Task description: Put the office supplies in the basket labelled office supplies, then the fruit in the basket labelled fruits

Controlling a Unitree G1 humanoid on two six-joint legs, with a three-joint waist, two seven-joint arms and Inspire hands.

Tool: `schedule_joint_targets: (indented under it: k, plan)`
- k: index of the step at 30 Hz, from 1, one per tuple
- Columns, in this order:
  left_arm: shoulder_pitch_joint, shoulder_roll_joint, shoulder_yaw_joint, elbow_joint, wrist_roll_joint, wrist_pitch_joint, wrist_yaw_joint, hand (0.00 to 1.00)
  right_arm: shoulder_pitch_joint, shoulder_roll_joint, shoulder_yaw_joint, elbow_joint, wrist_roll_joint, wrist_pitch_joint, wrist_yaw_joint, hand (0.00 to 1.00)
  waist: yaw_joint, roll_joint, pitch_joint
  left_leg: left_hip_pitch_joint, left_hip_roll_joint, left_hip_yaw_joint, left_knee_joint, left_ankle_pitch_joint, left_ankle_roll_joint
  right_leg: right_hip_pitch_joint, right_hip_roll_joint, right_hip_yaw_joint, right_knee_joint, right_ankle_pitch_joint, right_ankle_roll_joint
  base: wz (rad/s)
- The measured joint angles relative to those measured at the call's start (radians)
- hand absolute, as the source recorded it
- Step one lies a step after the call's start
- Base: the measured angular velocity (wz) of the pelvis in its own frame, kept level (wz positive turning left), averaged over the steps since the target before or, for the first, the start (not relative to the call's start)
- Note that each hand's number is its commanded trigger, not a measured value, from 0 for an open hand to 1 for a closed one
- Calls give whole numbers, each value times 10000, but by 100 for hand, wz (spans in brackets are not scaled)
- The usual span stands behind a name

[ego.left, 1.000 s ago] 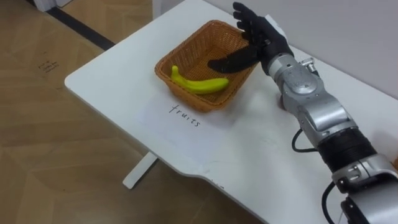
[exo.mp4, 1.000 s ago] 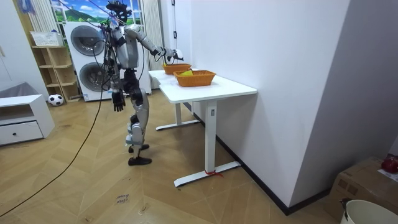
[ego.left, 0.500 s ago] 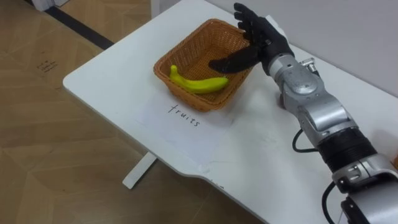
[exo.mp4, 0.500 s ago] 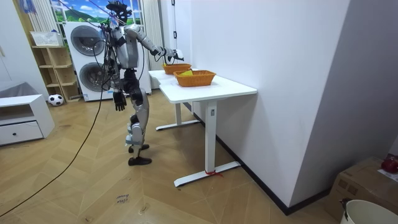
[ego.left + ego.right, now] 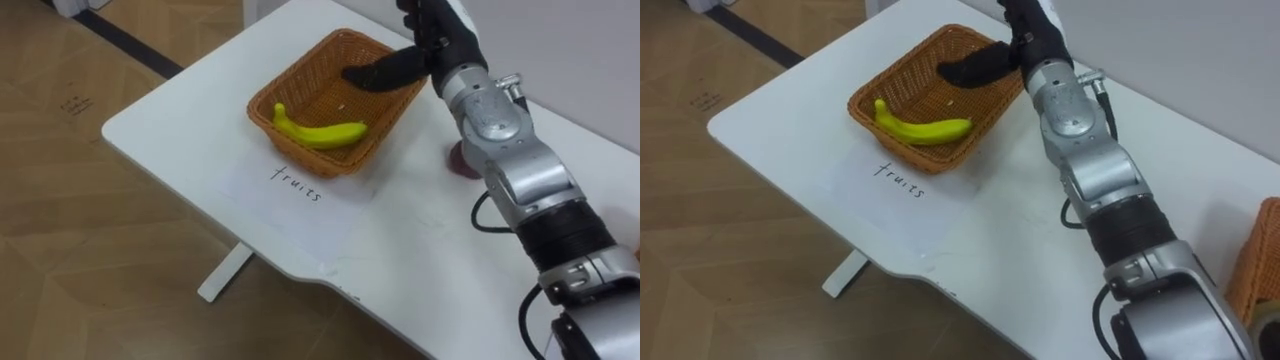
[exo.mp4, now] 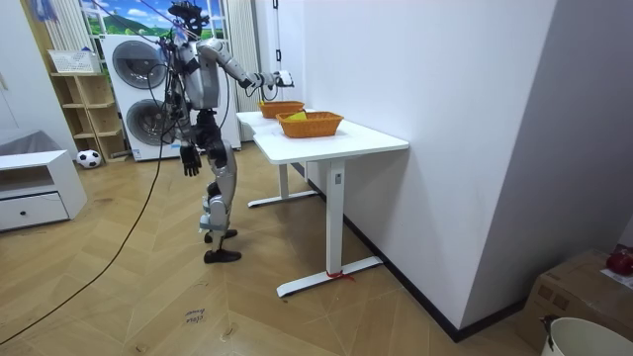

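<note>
Left eye view: one basket sits on the white counter, and inside it lies one banana, stretched along the near wall. That's the only fruit in there. A single handwritten label lies on the counter just in front of the basket. The right robot hand hangs over the basket's far right rim with its thumb stretched out straight above the weave. It is spread and holds nothing. One small reddish thing peeks out from behind the forearm, on the counter. What it is, I cannot tell.

Right eye view: same basket, same one banana, same spread hand above the far rim. A second basket shows at the right edge, well apart from the first, so that makes two.

Room view: the robot stands at the counter's far end with its right arm held out over the far basket. The left robot hand hangs at its side, and it is spread.
</note>
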Motion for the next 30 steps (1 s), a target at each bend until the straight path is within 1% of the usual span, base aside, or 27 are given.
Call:
schedule_joint_targets:
  k: [3, 4, 8, 9, 11, 12, 14, 17, 18, 21, 24, 25, 30]
  plan:
    - [-11, -27, 1, 6, 2, 0, 92, 0, 0, -20, -33, -396, 10, -29, -228, 0, -119, 83, -41, 22, 2, 99, -12, 0, 1, 4, -16, 42, 2, 0, 0, -7]
    - [-36, -26, -1, 6, 0, 0, 107, 0, 0, -52, -34, -512, 0, -89, -344, 0, -222, 102, -55, 21, 1, 103, -25, 0, 1, 15, -19, 47, 5, 0, 0, 0]
    - [-112, -26, -3, 7, -8, 0, 161, 0, 8, -91, -44, -720, -1, -139, -528, 0, -518, 127, -53, 157, 14, 188, -31, 5, 8, 62, -18, 148, 5, 0, 0, -7]
    - [-121, -35, -1, 8, -7, 0, 160, 0, 26, -109, -46, -830, -1, -138, -528, 0, -577, 137, -52, 196, 29, 281, -57, 5, 8, 56, -17, 266, 5, 0, 0, -23]
    - [-158, -53, -5, 7, -8, 0, 156, 0, 29, -157, -86, -1037, -1, -139, -528, 0, -692, 176, -36, 199, 39, 388, -99, 4, 8, 19, -24, 329, 2, 1, -1, -18]
    - [-186, -53, -6, 7, -14, -3, 157, 0, 29, -182, -152, -1050, -1, -148, -543, 0, -858, 194, -47, 208, 35, 414, -130, 8, 13, 15, -32, 350, 5, 1, -1, -7]
    - [-254, -56, -5, 6, -9, -36, 159, 0, 47, -230, -383, -1049, -68, -148, -598, 0, -1083, 220, -49, 273, 22, 452, -186, 31, 48, 31, -42, 391, 7, 1, -2, -6]
    - [-252, -75, -14, 10, -19, -115, 169, 0, 51, -280, -527, -1049, -336, -163, -751, 0, -1153, 266, -71, 382, 38, 604, -195, 37, 56, 42, -39, 573, 5, 1, -2, -17]
    - [-276, -96, -31, 10, -86, -125, 184, 0, 83, -363, -528, -1053, -330, -224, -827, 0, -1232, 303, -96, 398, 38, 644, -199, 37, 56, 41, -42, 616, 5, 1, -2, -10]
    - [-361, -98, -47, 137, -135, -132, 376, 0, 105, -426, -528, -1051, -111, -234, -886, 0, -1433, 362, -124, 492, 48, 696, -278, 41, 62, 58, -46, 656, 7, 1, -2, -8]
    - [-392, -107, -54, 194, -133, -132, 459, 0, 107, -597, -528, -1052, 184, -236, -951, 0, -1508, 407, -162, 567, 57, 757, -348, 44, 67, 76, -44, 750, 7, 1, -2, -8]
    - [-389, -104, -50, 214, -132, -132, 488, 0, 107, -654, -528, -1052, 215, -236, -963, 0, -1514, 408, -162, 588, 65, 805, -357, 44, 67, 75, -43, 784, 5, 1, -2, -9]
    - [-363, -107, -48, 225, -118, -133, 533, 0, 107, -658, -524, -1054, 81, -236, -1064, 0, -1536, 410, -159, 676, 83, 943, -435, 42, 68, 70, -37, 899, 5, 2, -3, -8]
